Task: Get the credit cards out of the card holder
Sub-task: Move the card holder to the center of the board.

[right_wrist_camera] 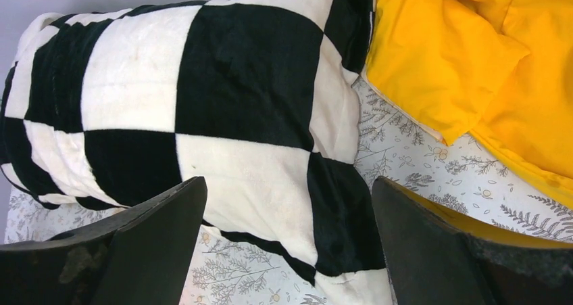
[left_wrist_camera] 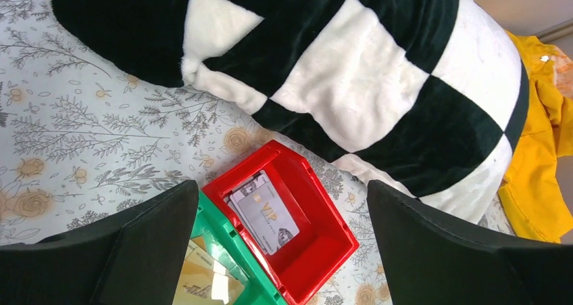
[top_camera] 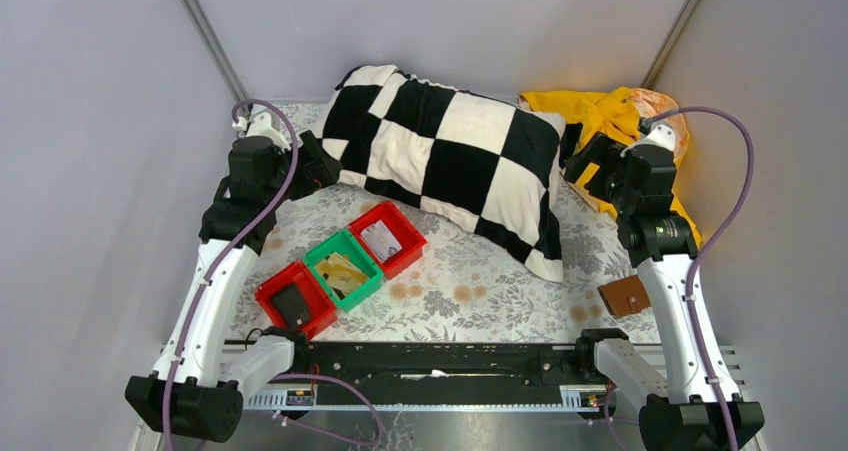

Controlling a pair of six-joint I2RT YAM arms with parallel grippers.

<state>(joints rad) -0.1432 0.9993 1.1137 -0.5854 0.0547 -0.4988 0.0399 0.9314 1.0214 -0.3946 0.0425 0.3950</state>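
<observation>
The card holder (top_camera: 624,296), small, brown and flat, lies on the floral cloth at the near right, right beside my right arm's forearm. Credit cards lie in the bins: a silver VIP card (left_wrist_camera: 264,214) in the far red bin (left_wrist_camera: 324,230), gold cards (left_wrist_camera: 203,281) in the green bin (left_wrist_camera: 223,241), and a dark one (top_camera: 293,306) in the near red bin (top_camera: 296,298). My left gripper (left_wrist_camera: 282,190) hangs open by the checkered pillow's left end. Over the checkered pillow's right end, my right gripper (right_wrist_camera: 289,183) is open and holds nothing.
A large black-and-white checkered pillow (top_camera: 450,161) fills the back middle of the table. Yellow cloth (top_camera: 600,116) is bunched at the back right. The three bins stand in a diagonal row at the near left. Grey walls close in both sides.
</observation>
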